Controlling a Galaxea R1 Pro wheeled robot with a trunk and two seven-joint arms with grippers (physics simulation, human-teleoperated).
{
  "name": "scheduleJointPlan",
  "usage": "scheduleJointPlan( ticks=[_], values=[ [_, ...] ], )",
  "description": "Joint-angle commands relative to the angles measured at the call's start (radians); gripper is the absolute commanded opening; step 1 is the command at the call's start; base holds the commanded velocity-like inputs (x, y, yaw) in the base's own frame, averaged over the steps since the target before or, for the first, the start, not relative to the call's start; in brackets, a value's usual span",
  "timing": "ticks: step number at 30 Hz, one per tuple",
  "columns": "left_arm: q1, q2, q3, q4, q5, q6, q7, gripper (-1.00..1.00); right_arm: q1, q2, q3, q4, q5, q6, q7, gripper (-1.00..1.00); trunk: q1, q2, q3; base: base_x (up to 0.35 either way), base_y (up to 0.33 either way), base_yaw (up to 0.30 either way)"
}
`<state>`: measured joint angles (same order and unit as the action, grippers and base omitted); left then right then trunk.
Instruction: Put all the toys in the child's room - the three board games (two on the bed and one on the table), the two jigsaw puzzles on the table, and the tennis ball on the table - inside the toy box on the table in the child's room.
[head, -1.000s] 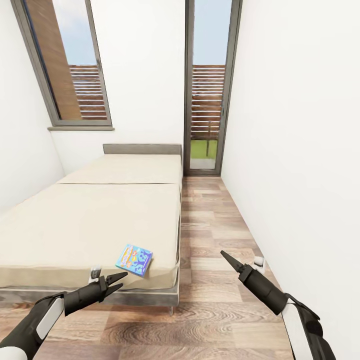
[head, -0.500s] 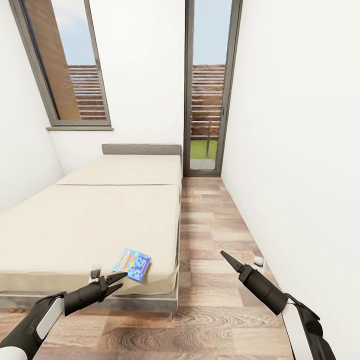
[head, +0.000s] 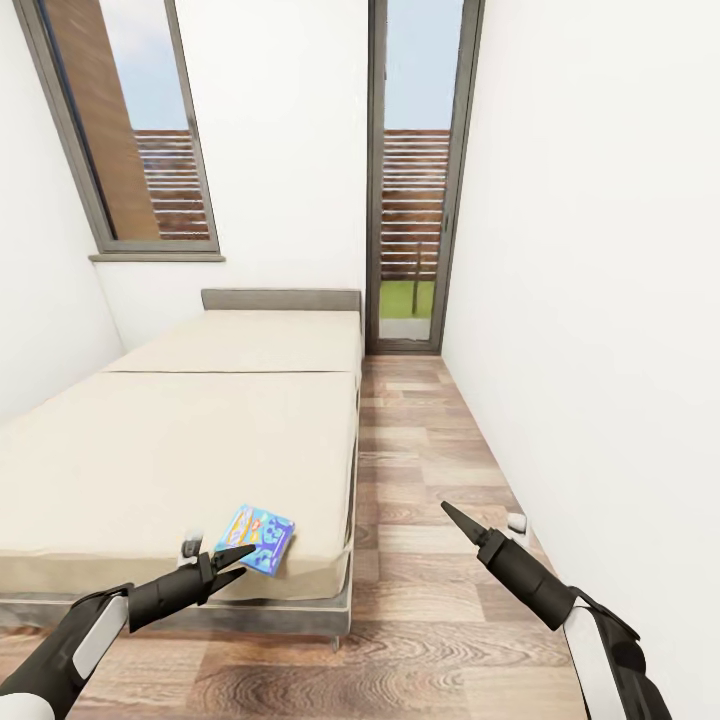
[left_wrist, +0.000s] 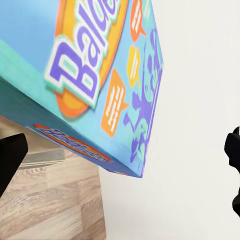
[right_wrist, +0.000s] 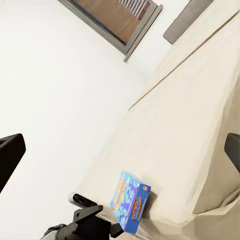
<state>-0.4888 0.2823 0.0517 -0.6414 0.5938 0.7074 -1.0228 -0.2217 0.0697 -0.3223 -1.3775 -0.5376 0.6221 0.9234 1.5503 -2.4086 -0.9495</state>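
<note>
On the bed (head: 180, 440), near its foot corner, lies the blue game (head: 256, 525). My left fingers (head: 236, 563) are open and empty beside it; right fingers (head: 447, 511) look open, empty. Next: reach and grasp it.

Wood-plank floor (head: 430, 470), white walls (head: 590, 250), tall glazed door (head: 415, 180) (slatted fence outside), window (head: 130, 130).

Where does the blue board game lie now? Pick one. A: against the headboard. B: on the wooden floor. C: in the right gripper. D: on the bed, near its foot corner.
D: the blue board game lies flat on the bed near its foot corner, just ahead of the left gripper.
</note>
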Motion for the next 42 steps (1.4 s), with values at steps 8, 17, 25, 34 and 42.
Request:
scheduleJointPlan(
  ticks=[8, 17, 25, 34, 42],
  values=[
    [-0.001, 0.000, 0.000, 0.000, 0.007, 0.003, 0.000, 1.00, -0.001, 0.001, -0.002, 0.000, -0.004, 0.007, 0.002, 1.00, 0.004, -0.007, -0.004, 0.002, -0.001, 0.000],
    [-0.001, 0.000, 0.002, 0.000, 0.007, 0.003, 0.000, 1.00, -0.001, 0.001, -0.003, 0.000, -0.005, 0.007, 0.002, 1.00, 0.034, -0.063, -0.029, 0.000, 0.000, 0.000],
    [-0.001, -0.001, 0.002, 0.000, 0.007, 0.003, 0.000, 1.00, -0.001, 0.001, -0.003, 0.000, -0.005, 0.007, 0.002, 1.00, 0.034, -0.063, -0.029, 0.000, 0.000, 0.000],
    [-0.001, -0.001, 0.002, 0.000, 0.008, 0.003, 0.000, 1.00, -0.001, 0.001, -0.003, 0.000, -0.005, 0.007, 0.002, 1.00, 0.034, -0.063, -0.029, 0.000, 0.000, 0.000],
    [-0.001, -0.002, 0.003, 0.000, 0.006, 0.003, 0.000, 1.00, -0.001, 0.001, -0.003, 0.000, -0.005, 0.007, 0.002, 1.00, 0.034, -0.063, -0.029, 0.000, -0.009, 0.000]
  ],
)
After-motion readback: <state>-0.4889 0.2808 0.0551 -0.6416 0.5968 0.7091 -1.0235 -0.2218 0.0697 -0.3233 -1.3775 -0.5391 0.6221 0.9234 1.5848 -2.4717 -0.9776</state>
